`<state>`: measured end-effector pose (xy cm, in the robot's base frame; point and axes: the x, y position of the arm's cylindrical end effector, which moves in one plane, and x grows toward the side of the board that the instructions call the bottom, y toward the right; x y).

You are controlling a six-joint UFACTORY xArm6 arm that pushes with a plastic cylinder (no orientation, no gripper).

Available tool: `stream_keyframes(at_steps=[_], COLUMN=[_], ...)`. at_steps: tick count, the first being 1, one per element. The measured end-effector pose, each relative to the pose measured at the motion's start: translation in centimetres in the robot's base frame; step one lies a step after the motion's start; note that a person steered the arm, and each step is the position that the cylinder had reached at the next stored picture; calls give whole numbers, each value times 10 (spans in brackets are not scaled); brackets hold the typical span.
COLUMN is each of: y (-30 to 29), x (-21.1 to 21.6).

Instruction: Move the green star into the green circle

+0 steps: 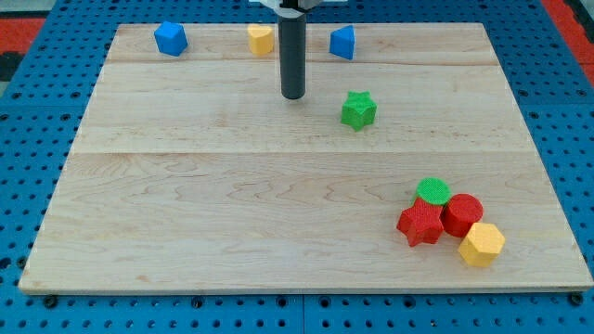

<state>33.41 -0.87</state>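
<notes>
Camera view: we record the green star (357, 109), a chunky matte block with blunt points, lying on the pale wooden board (232, 213) right of centre in the upper half. It touches nothing. The green circle (432, 191), a flat-topped cylinder, sits well apart at the view's lower right, pressed against a red star (420, 224) and a red cylinder (462, 214), with a yellow hexagonal block (482, 244) touching below. Our tip (293, 96) stands just left of the green star, clear of it. We carry no jaws; the smooth dark rod holds nothing. Along the top edge sit two blue blocks (171, 38) (342, 42) and a yellow block (261, 39), shapes uncertain.
</notes>
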Motion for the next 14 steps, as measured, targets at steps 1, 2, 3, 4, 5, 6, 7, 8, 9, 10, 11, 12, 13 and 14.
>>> stream_keyframes(at_steps=[1,2,3,4,5,6,7,8,9,10,11,12,13,14], y=[0,-1,-7,49,93,95,89,56,47,65,64,57,71,77], x=[-11,-16,-20,-8,7,54,79,67,96,121,115,94,100,127])
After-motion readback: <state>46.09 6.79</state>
